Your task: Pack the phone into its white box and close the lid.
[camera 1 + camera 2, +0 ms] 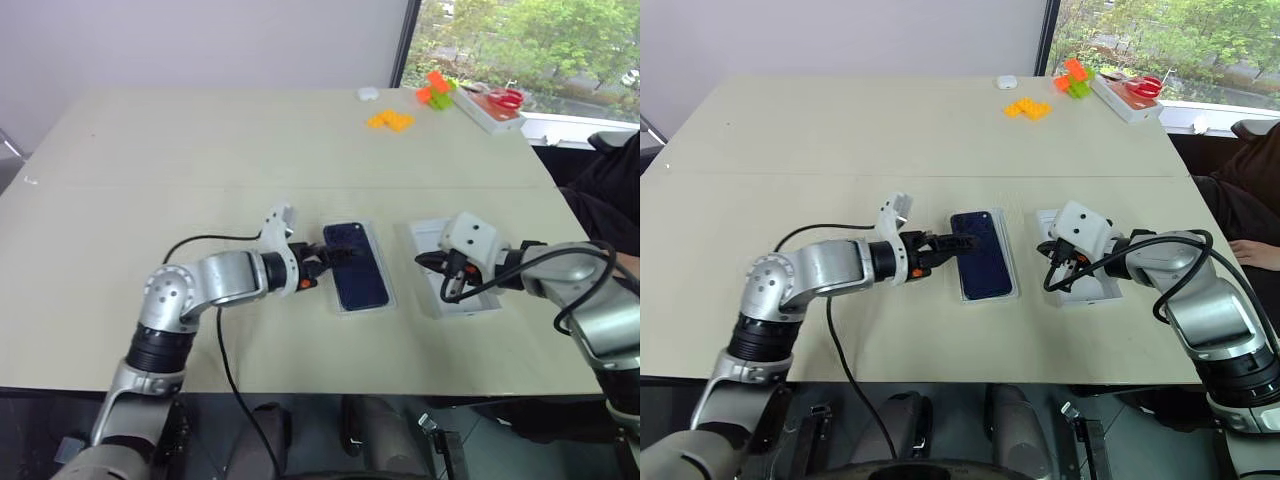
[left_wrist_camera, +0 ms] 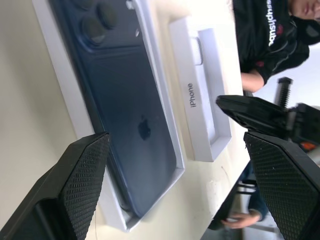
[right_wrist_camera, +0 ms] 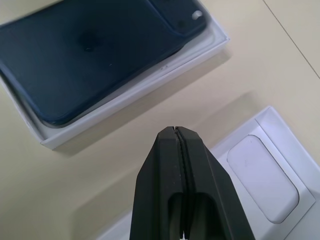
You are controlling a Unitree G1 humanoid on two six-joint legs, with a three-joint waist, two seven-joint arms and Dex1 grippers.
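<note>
Packing about half done, judging by the layout. Nearest, on the left: left gripper (image 1: 330,258), fingers spread wide and gripping nothing, reaching almost level across the table (image 1: 200,150) from the left, tips just over the near left edge of the phone (image 1: 358,265). Opposite, on the right: right gripper (image 3: 175,129), fingers pressed together on nothing, angled downward and inward, hanging above the lid (image 2: 195,95). Between the two arms: phone already in the white box (image 3: 125,100) but not yet seated flat, glossy back up, camera cluster at the far end, thin white rim showing all round it. Just right of the box, apart from it: lid lying open side up, lettering along its side wall, with a white insert (image 3: 262,185) bearing a rounded pad apparently sitting inside. Left to do, by this reading: seat the phone flat, clear the insert if it belongs elsewhere, lift the lid, turn it over, lower it squarely onto the box. Farther back, well away near the window: orange blocks (image 1: 390,120) and red-handled scissors (image 1: 505,97), with no part in the job.
</note>
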